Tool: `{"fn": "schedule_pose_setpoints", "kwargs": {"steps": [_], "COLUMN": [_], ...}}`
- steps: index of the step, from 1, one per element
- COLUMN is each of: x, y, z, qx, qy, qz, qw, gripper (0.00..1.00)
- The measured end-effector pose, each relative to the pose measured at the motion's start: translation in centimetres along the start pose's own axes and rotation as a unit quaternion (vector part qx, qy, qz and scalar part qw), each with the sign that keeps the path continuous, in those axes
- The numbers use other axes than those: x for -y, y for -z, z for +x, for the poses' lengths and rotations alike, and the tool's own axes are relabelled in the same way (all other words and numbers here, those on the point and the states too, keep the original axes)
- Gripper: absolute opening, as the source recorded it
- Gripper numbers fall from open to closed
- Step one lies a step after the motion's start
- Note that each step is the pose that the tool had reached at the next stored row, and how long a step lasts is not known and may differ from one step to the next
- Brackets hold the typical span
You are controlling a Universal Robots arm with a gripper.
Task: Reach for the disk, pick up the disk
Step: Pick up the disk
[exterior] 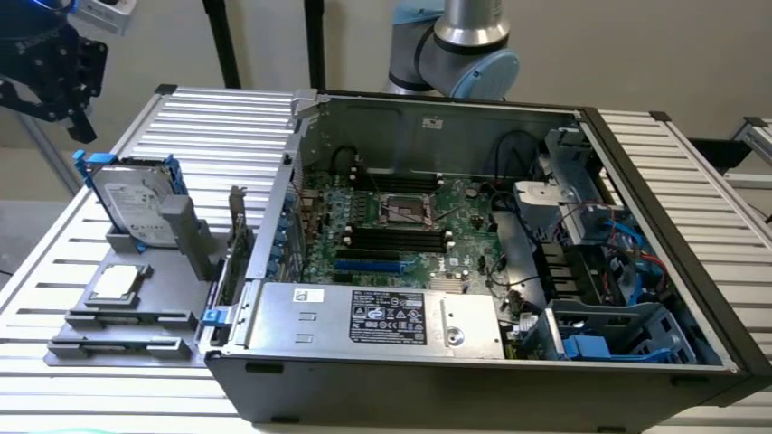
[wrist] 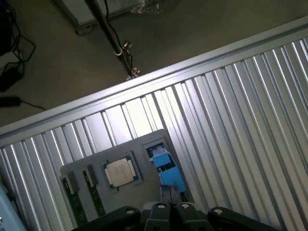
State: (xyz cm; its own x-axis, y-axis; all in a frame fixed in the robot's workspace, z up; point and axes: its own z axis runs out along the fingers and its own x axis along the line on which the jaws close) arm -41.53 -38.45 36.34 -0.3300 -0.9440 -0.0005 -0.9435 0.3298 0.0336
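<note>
Silver-grey disk (exterior: 133, 206) edged blue, table (exterior: 217, 113) ribbed silver

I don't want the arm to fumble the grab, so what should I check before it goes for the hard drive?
1. Target found: the flat silver-grey hard drive with a white label and blue plastic frame stands upright in the grey plastic holder. Ok.
2. Alignment: the black gripper hangs above the drive, off to the exterior view's left, apart from it. Not ok.
3. Jaws: shut, holding nothing. Not ok for a grasp.
4. Neighbours: the small square silver chip lies flat on the same holder, apart from the drive. Ok.
5. How firmly the holder grips the drive: cannot tell.
</note>
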Motion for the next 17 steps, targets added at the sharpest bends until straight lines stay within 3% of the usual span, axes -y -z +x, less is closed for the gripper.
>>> {"fn": "schedule_pose_setpoints", "kwargs": {"steps": [4, 7, 17], "x": [0.0, 0.0, -0.01], "y": [0.01, 0.01, 0.0], "z": [0.0, 0.0, -0.04], "qx": [-0.0011, -0.0018, -0.0037], "qy": [0.036, 0.064, 0.142], "qz": [0.0005, 0.0011, 0.0032], "qw": [0.9993, 0.998, 0.9899], "gripper": [0.11, 0.11, 0.11]}}
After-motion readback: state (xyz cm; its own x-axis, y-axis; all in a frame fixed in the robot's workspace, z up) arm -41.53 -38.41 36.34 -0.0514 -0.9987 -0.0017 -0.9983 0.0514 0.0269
